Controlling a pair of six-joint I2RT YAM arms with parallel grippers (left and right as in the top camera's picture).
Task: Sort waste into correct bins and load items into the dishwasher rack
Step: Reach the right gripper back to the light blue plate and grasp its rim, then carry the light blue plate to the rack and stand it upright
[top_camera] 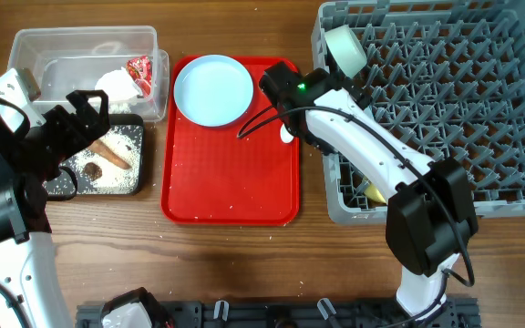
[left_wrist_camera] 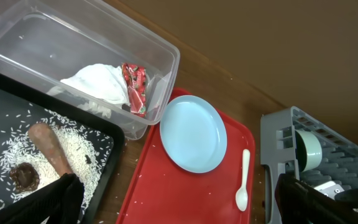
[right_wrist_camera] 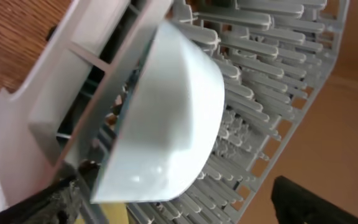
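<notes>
The clear tub (top_camera: 80, 41) holds crumpled tissue (top_camera: 117, 84) and the red wrapper (top_camera: 140, 73). The black tray (top_camera: 140, 155) holds rice crumbs, a brown stick (top_camera: 109, 152) and a brown lump (top_camera: 92, 169). My left gripper (top_camera: 89, 109) hangs open and empty above both bins; its fingers (left_wrist_camera: 176, 199) frame the left wrist view. The plate (top_camera: 212, 89) and white spoon (top_camera: 286, 135) lie on the red tray. A mint bowl (top_camera: 344, 50) stands on edge in the rack (top_camera: 463, 109). My right gripper (top_camera: 331, 77) is open at this bowl (right_wrist_camera: 173, 112).
The flat red serving tray (top_camera: 235, 173) lies between the bins and the rack, with a few white crumbs on it. A yellow cup (top_camera: 372, 193) sits in the rack's near-left corner under my right arm. The rack's pegs stand upright across its base.
</notes>
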